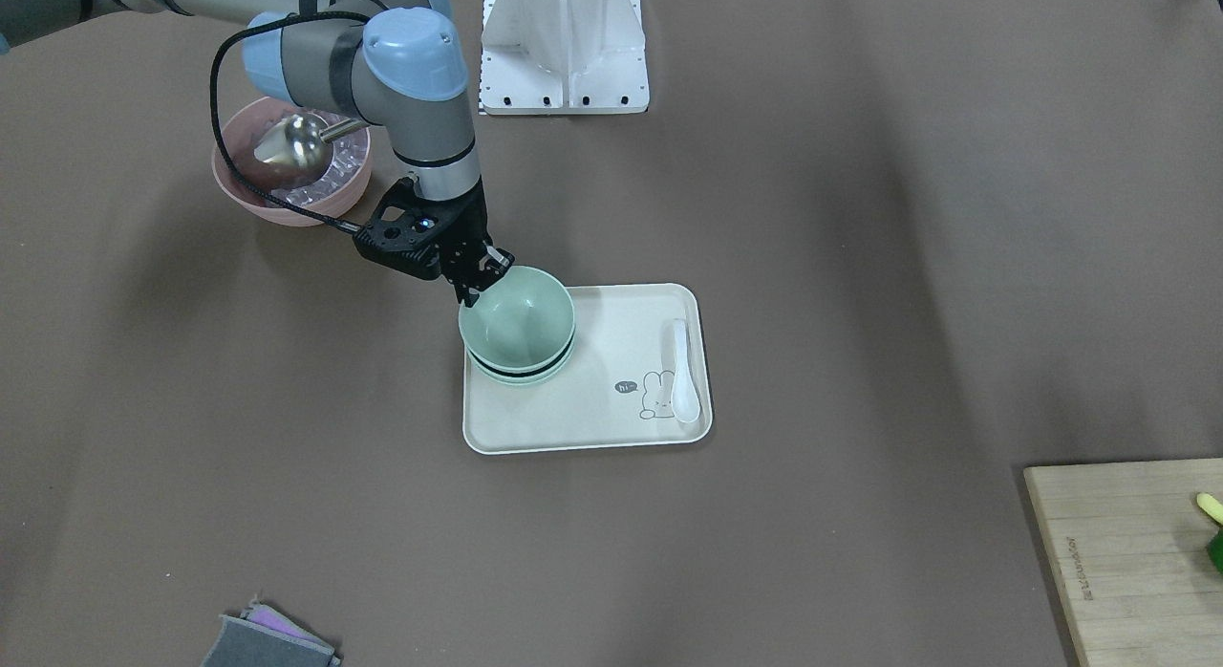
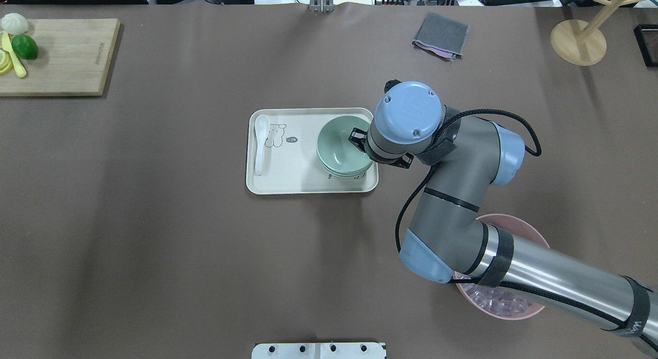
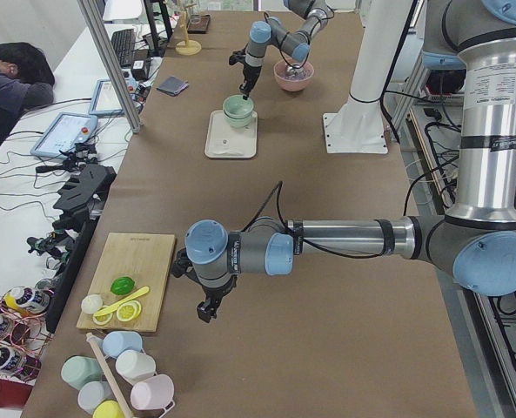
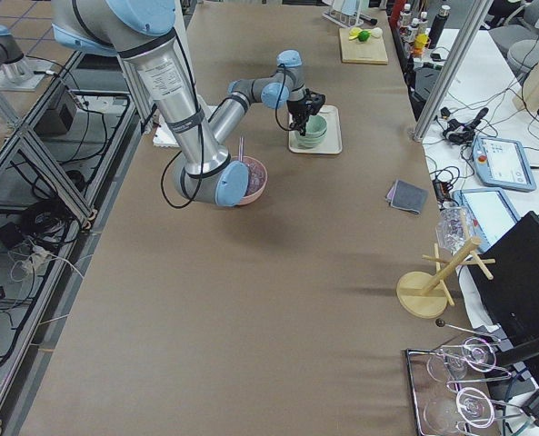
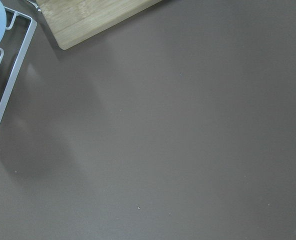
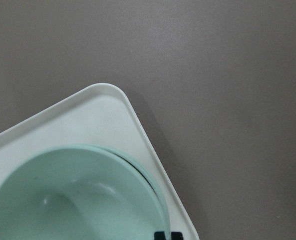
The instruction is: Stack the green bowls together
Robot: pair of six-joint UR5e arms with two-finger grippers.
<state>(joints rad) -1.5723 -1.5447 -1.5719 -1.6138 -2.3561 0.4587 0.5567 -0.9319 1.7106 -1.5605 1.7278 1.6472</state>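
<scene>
A stack of pale green bowls [image 1: 521,373] stands on the cream tray [image 1: 583,419] at its end nearest the right arm. The top green bowl [image 1: 521,323] sits slightly raised and tilted over the lower ones. My right gripper [image 1: 481,280] is shut on that top bowl's rim on the robot's side. The top bowl [image 2: 339,143] and the gripper [image 2: 357,140] also show from overhead. The right wrist view shows the bowl [image 6: 73,200] over the tray corner [image 6: 88,115]. My left gripper [image 3: 207,311] hangs over bare table near the cutting board; I cannot tell whether it is open or shut.
A white spoon [image 1: 682,371] lies on the tray's other end. A pink bowl [image 1: 277,204] with ice and a metal scoop [image 1: 296,141] sits under the right arm. A cutting board [image 2: 56,55] with fruit, a folded cloth [image 2: 440,35] and a wooden stand [image 2: 578,40] line the far edge.
</scene>
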